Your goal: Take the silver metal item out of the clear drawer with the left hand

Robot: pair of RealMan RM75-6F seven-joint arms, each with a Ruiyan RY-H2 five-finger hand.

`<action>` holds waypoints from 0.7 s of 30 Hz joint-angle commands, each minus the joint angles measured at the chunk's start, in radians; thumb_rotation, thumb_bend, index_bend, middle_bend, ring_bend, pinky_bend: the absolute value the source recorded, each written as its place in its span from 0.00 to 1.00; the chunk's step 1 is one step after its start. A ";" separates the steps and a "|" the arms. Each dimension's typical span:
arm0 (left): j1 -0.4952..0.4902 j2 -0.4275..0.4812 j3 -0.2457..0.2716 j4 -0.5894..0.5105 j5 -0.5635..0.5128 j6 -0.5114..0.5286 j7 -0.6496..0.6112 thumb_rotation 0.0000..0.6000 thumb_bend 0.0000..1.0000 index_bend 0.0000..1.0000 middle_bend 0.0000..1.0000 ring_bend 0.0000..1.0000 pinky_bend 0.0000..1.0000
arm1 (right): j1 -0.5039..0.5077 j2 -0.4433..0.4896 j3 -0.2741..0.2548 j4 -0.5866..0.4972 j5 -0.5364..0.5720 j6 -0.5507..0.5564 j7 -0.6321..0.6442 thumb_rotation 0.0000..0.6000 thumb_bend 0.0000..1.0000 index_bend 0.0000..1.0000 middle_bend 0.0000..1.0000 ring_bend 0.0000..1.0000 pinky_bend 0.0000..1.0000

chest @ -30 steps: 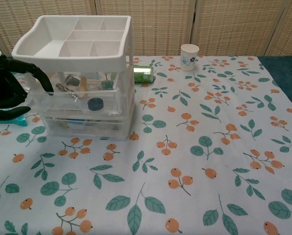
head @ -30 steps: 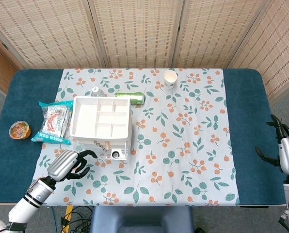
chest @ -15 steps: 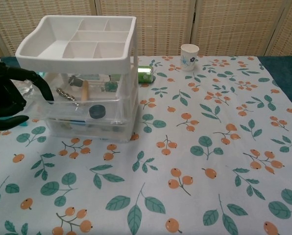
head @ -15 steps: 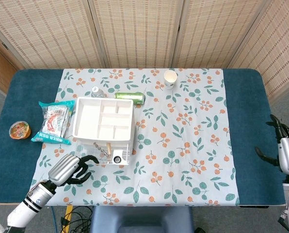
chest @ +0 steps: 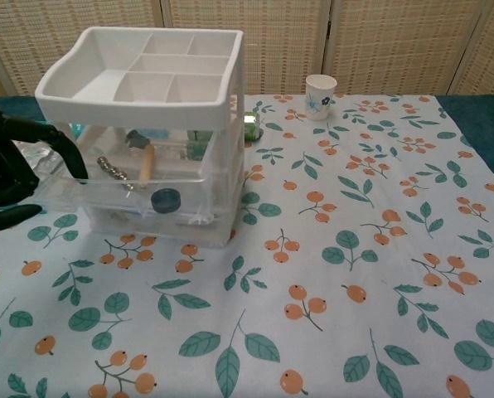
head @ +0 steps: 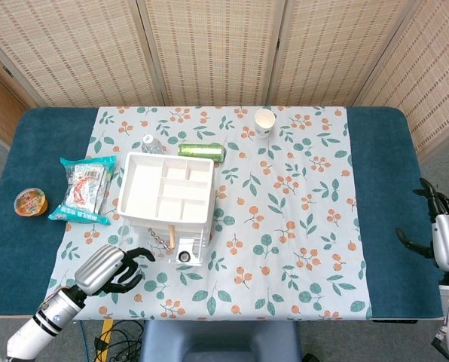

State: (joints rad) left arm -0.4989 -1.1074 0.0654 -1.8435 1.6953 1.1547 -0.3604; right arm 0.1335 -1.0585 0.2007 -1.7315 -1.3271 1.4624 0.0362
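A white organizer (head: pixel 166 197) with a compartment tray on top stands on the floral cloth. Its clear upper drawer (chest: pixel 73 192) is pulled out toward me. The silver metal item (chest: pixel 112 168), a thin twisted piece, lies in the drawer's left part beside a wooden stick (chest: pixel 146 164) and a black round piece (chest: pixel 166 200); from the head view the silver item (head: pixel 162 237) shows just in front of the tray. My left hand (chest: pixel 11 170) is at the drawer's front left corner, fingers curled, one finger hooked over the rim. My left hand (head: pixel 111 268) sits near the table's front edge. My right hand (head: pixel 444 235) hangs with its fingers apart off the right edge.
A green can (head: pixel 202 151) and a small bottle (head: pixel 148 141) lie behind the organizer. A paper cup (head: pixel 264 121) stands at the back. A snack bag (head: pixel 83 188) and an orange-lidded bowl (head: pixel 30 202) lie to the left.
The clear drawer has come further out toward me. The whole organizer has slid a little to the right and turned. My left hand has drawn back toward the table's front edge.
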 commanded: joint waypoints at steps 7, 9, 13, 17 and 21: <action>0.007 0.007 0.008 -0.016 0.004 0.007 0.008 1.00 0.42 0.40 0.88 0.91 1.00 | -0.003 -0.001 0.000 0.004 0.004 0.001 0.004 1.00 0.26 0.00 0.22 0.21 0.36; 0.009 0.007 0.011 -0.017 0.002 0.006 0.011 1.00 0.42 0.38 0.88 0.90 1.00 | -0.004 0.000 -0.001 0.005 0.003 0.001 0.006 1.00 0.26 0.00 0.22 0.21 0.36; 0.012 0.011 0.013 -0.019 -0.002 0.006 0.021 1.00 0.42 0.28 0.88 0.90 1.00 | -0.005 0.001 0.000 0.004 0.002 0.003 0.007 1.00 0.26 0.00 0.22 0.21 0.36; 0.018 0.024 0.017 -0.030 -0.008 0.008 0.033 1.00 0.42 0.25 0.87 0.90 0.99 | -0.006 0.003 0.001 0.002 0.001 0.005 0.008 1.00 0.26 0.00 0.22 0.21 0.36; 0.022 0.041 0.019 -0.038 -0.014 0.005 0.041 1.00 0.42 0.25 0.86 0.90 0.98 | -0.007 0.004 -0.001 0.000 -0.002 0.004 0.014 1.00 0.26 0.00 0.22 0.21 0.36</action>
State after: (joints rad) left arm -0.4783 -1.0693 0.0840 -1.8799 1.6827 1.1603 -0.3211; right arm 0.1269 -1.0548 0.1999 -1.7309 -1.3289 1.4667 0.0496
